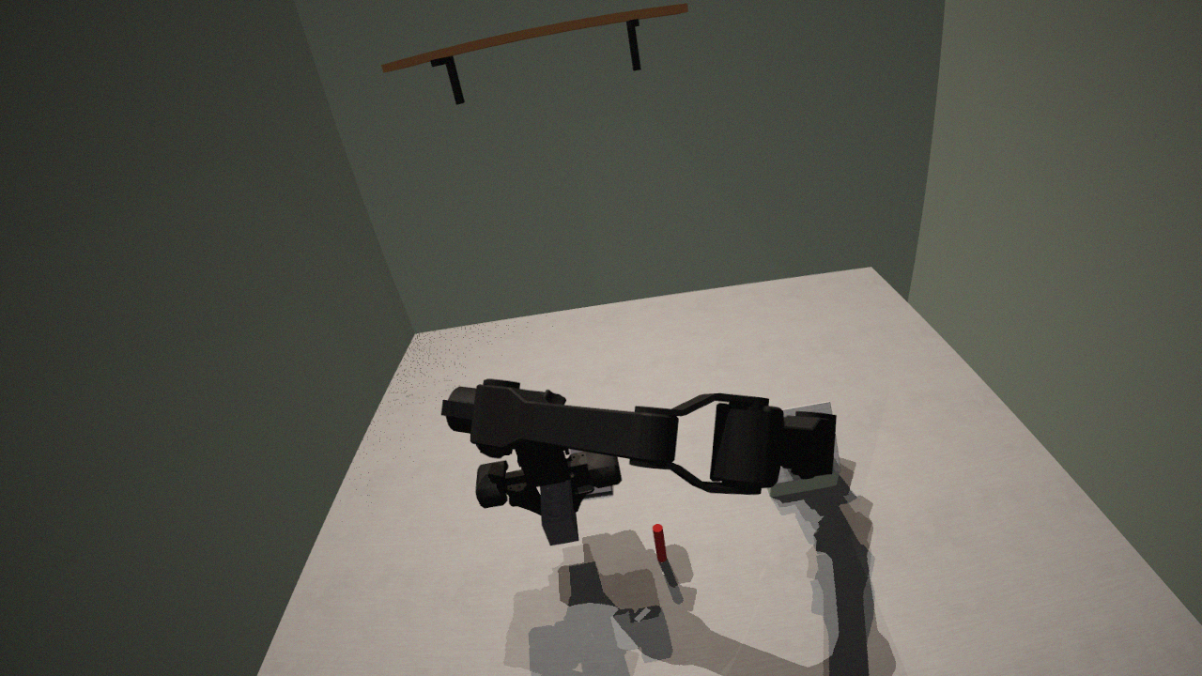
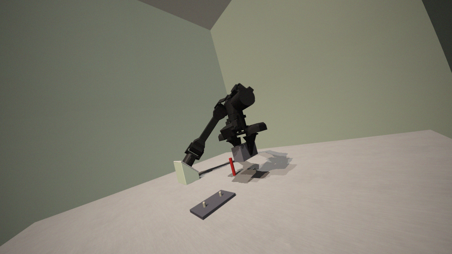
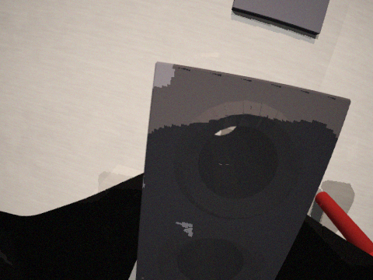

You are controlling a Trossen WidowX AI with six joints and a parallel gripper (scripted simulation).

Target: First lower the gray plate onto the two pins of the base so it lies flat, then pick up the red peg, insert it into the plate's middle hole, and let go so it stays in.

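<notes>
My gripper (image 1: 558, 498) (image 2: 244, 149) (image 3: 207, 186) is shut on the thick gray plate (image 1: 560, 523) (image 2: 239, 154) (image 3: 186, 97), one finger on each side. The plate hangs above the table, over its shadow. In the wrist view one large round hole and part of another show in its top; the rest is out of frame. The red peg (image 1: 659, 545) (image 2: 232, 166) (image 3: 343, 222) stands upright on the table beside the held plate. The dark base (image 2: 214, 202) (image 3: 281, 15) lies flat on the table, apart from the plate, with two pale upright pins (image 2: 204, 204) (image 2: 220, 193). It is mostly hidden by the arm in the top view.
The arm's pale mount (image 1: 804, 487) (image 2: 186, 173) stands on the light table (image 1: 739, 336) (image 2: 300, 205). The peg is close to the gripper, on the mount's side. Green walls surround the table, and a brown rail (image 1: 537, 34) is on the back wall.
</notes>
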